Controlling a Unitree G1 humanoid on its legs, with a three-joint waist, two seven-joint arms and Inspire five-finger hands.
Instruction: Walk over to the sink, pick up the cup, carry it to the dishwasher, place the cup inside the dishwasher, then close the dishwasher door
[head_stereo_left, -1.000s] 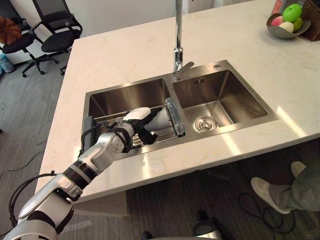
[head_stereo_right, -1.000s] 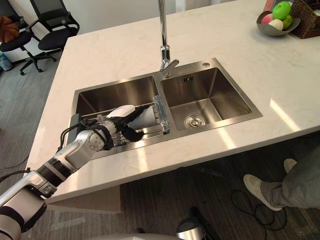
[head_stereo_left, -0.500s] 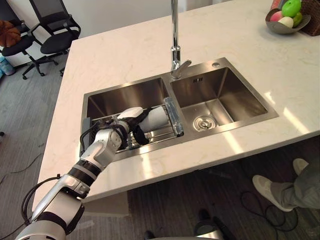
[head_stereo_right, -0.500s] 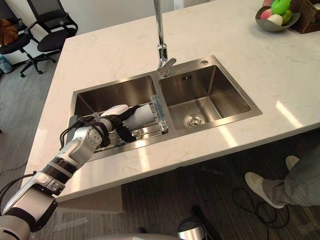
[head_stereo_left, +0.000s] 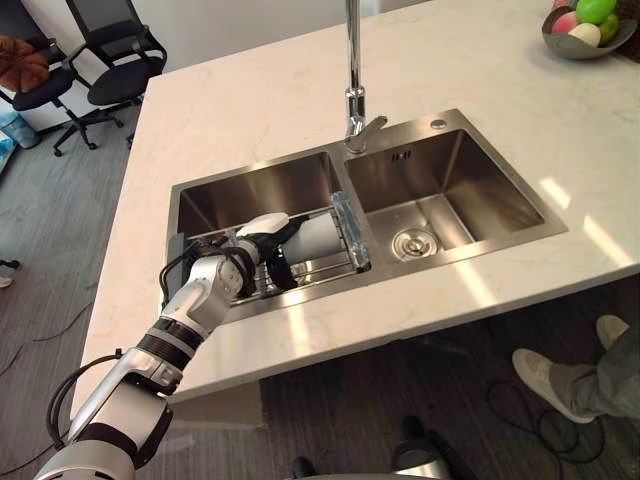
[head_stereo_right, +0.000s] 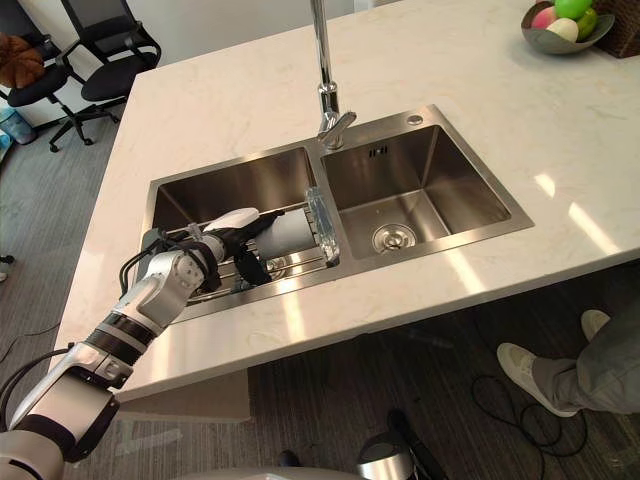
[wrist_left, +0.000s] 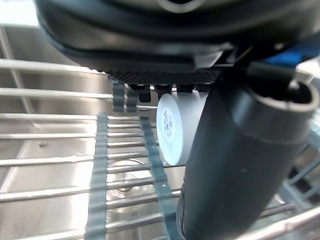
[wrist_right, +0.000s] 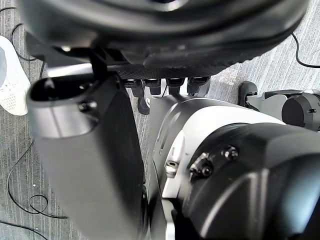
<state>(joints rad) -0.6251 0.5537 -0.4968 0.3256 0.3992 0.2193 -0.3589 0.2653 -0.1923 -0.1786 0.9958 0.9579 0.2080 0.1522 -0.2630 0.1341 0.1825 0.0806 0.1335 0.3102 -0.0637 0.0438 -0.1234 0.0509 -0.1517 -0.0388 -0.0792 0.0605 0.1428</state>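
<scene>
Cup (head_stereo_left: 320, 238) lies on its side on the wire rack (head_stereo_left: 330, 268) in the sink's left basin (head_stereo_left: 260, 190) – left hand (head_stereo_left: 262, 248) wraps it, fingers over the top, thumb on the near side. Grasp step: firm the hold evenly, lift straight up, stay off the rack's clear end bar (head_stereo_left: 352, 232) just beside it. Right hand (wrist_right: 165, 35) idle – empty
</scene>
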